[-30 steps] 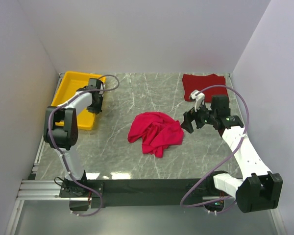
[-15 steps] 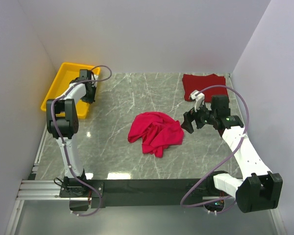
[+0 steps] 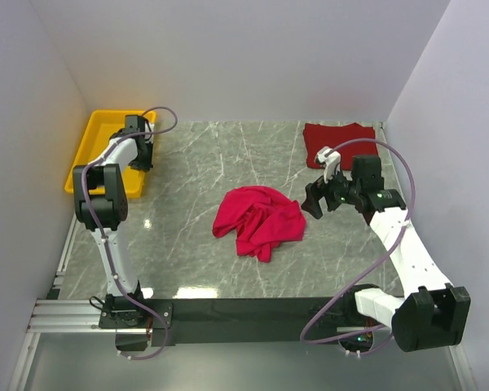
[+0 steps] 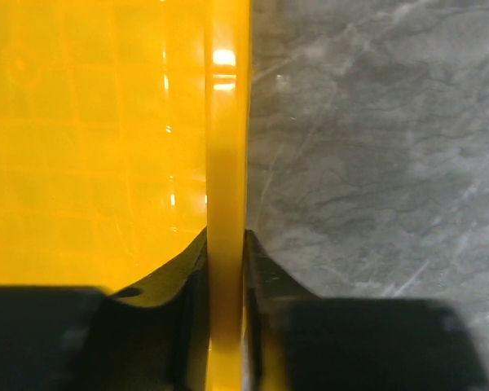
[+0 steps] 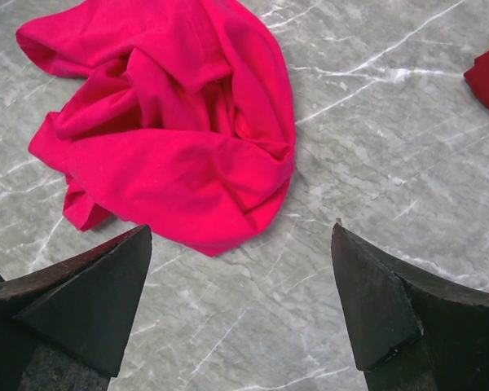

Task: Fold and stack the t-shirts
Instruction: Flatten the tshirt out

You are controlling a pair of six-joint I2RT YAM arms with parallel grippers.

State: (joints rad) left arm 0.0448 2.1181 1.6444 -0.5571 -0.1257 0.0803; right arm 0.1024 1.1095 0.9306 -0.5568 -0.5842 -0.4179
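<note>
Crimson-pink t-shirt (image 3: 259, 220) lies crumpled mid-counter (image 3: 228, 269) with folding not yet begun; the maroon t-shirt (image 3: 339, 143) lies flat at the far right edge.

The step in hand looks like preparation. The left gripper (image 4: 226, 269) is clenched on the rim of the yellow tray (image 4: 226, 122) at the far left, well apart from both shirts. The right gripper (image 5: 240, 230) hangs just right of the crumpled heap, jaws spread wide, holding nothing. The maroon shirt reads as a neat rectangle, probably already folded. The next move calls for letting go of the tray and bringing the left arm over. The two grippers then need separate edges of the heap to pull it flat. No hem or sleeve shows clearly in the bunched cloth, so choosing a hold is the hard part.
</note>
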